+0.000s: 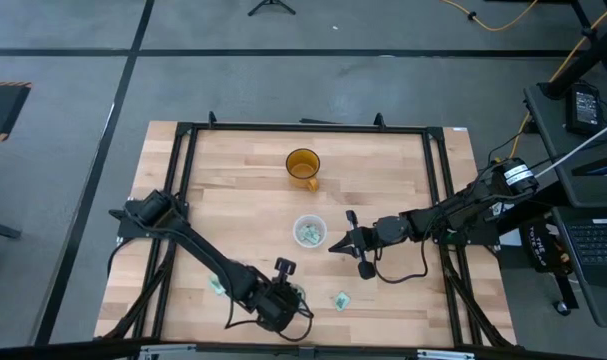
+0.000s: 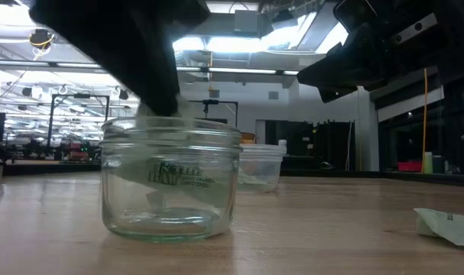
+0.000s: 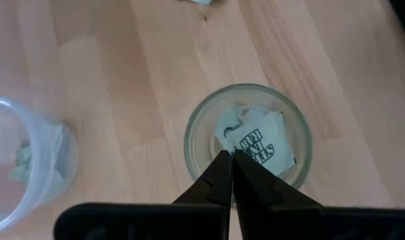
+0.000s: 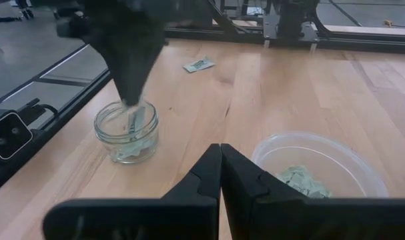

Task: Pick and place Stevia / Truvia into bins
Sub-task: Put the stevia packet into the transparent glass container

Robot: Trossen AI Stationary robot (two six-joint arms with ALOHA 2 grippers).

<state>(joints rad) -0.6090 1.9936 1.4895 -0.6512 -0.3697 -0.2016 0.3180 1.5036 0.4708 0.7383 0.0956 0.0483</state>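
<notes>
Presently, left jaws: left gripper (image 3: pixel 230 157) is pinching a sachet (image 3: pixel 254 139), lowering it inside the glass jar (image 3: pixel 247 143) near the counter's (image 1: pixel 243 170) front edge.
Right jaws: right gripper (image 4: pixel 220 150) is hovering closed, holding nothing, beside the plastic cup (image 1: pixel 309 231).
Loose sachets: lying at (image 1: pixel 341 299) and (image 1: pixel 216 286).

Tabletop (image 1: pixel 243 190) is looking like pale butcher-block wood, smooth and kinda matt. The small jar (image 2: pixel 170 179) is showing as thick glossy clear glass, while the wider tub (image 4: pixel 322 163) is looking like thin cloudy plastic. Sachets (image 3: pixel 255 137) are reading as crinkly matt paper, and the fingers (image 3: pixel 219 177) as matt black plastic.
</notes>
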